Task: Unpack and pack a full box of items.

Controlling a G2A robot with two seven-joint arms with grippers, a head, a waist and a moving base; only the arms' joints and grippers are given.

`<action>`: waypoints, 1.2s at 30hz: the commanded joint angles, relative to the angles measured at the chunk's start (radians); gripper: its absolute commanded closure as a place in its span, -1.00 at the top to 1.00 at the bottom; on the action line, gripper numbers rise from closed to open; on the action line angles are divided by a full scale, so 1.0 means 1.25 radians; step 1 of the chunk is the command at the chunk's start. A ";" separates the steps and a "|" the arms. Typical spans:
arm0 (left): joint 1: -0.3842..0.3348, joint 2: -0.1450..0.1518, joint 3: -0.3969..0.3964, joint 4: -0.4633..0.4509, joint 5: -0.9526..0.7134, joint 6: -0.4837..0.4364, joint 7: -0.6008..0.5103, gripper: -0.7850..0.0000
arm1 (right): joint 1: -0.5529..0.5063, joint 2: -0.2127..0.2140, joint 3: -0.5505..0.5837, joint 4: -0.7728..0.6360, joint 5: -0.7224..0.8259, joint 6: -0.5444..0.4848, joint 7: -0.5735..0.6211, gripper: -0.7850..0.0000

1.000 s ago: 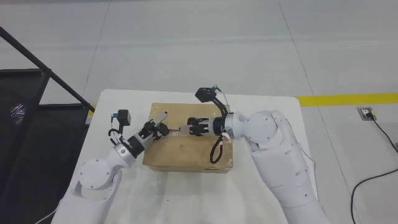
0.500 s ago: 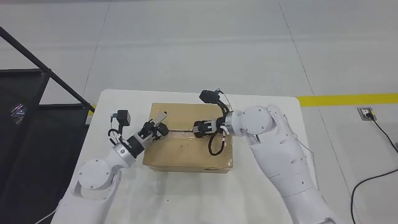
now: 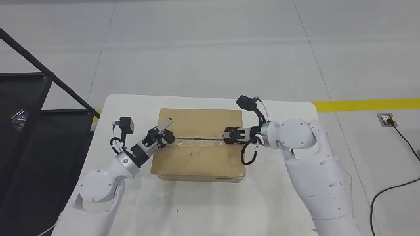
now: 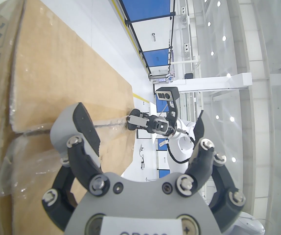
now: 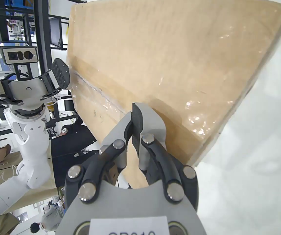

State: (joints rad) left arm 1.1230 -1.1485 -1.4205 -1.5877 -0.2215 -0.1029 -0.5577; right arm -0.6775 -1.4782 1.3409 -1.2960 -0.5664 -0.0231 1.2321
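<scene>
Box sits centre frame, flaps down. My right gripper, clenched, has slid along the taped seam to its right end, so the tape is probably slit; left gripper waits splayed at the left end

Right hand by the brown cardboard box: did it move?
Yes. The right hand slid from the middle of the brown cardboard box, along its taped seam, to the box's right edge.
</scene>
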 commanded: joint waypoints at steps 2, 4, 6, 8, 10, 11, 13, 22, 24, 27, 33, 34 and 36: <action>0.010 0.002 -0.018 -0.006 -0.003 -0.007 0.008 1.00 | -0.024 0.005 0.003 -0.050 0.016 -0.027 -0.016 -1.00; 0.025 0.004 -0.039 -0.015 -0.010 -0.017 0.013 1.00 | -0.040 0.005 -0.009 -0.083 0.032 -0.047 -0.032 -1.00; 0.045 0.008 -0.067 -0.025 -0.021 -0.027 0.017 1.00 | -0.042 0.004 -0.033 -0.094 0.030 -0.051 -0.049 -1.00; 0.067 0.011 -0.098 -0.032 -0.032 -0.035 0.020 1.00 | -0.030 0.000 -0.069 -0.078 0.026 -0.043 -0.054 -1.00; 0.088 0.014 -0.125 -0.033 -0.033 -0.042 0.029 1.00 | -0.002 -0.006 -0.104 -0.036 0.025 -0.030 -0.058 -1.00; 0.098 0.015 -0.135 -0.030 -0.034 -0.045 0.031 1.00 | 0.015 -0.009 -0.120 -0.007 0.029 -0.027 -0.062 -1.00; 0.113 0.016 -0.150 -0.020 -0.046 -0.045 0.032 1.00 | 0.049 -0.016 -0.150 0.053 0.040 -0.027 -0.076 -1.00; 0.103 0.013 -0.124 0.056 -0.030 -0.038 0.047 1.00 | 0.160 -0.051 -0.256 0.225 0.085 -0.035 -0.140 -1.00; 0.090 0.011 -0.108 0.073 -0.033 -0.036 0.045 1.00 | 0.178 -0.060 -0.281 0.250 0.095 -0.037 -0.146 -1.00; 0.076 0.009 -0.089 0.087 -0.031 -0.039 0.041 1.00 | 0.201 -0.074 -0.314 0.283 0.121 -0.046 -0.147 -1.00; 0.066 0.006 -0.068 0.092 -0.026 -0.043 0.037 1.00 | 0.243 -0.098 -0.358 0.343 0.166 -0.065 -0.140 -1.00; 0.066 0.006 -0.065 0.092 -0.026 -0.044 0.037 1.00 | 0.248 -0.102 -0.365 0.352 0.169 -0.066 -0.144 -1.00; 0.065 0.005 -0.062 0.091 -0.026 -0.044 0.036 1.00 | 0.259 -0.110 -0.379 0.370 0.175 -0.070 -0.152 -1.00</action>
State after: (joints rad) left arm 1.2045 -1.1415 -1.5002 -1.4730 -0.2542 -0.1580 -0.5121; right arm -0.3602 -1.6108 0.8749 -0.8446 -0.3511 -0.1086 1.0471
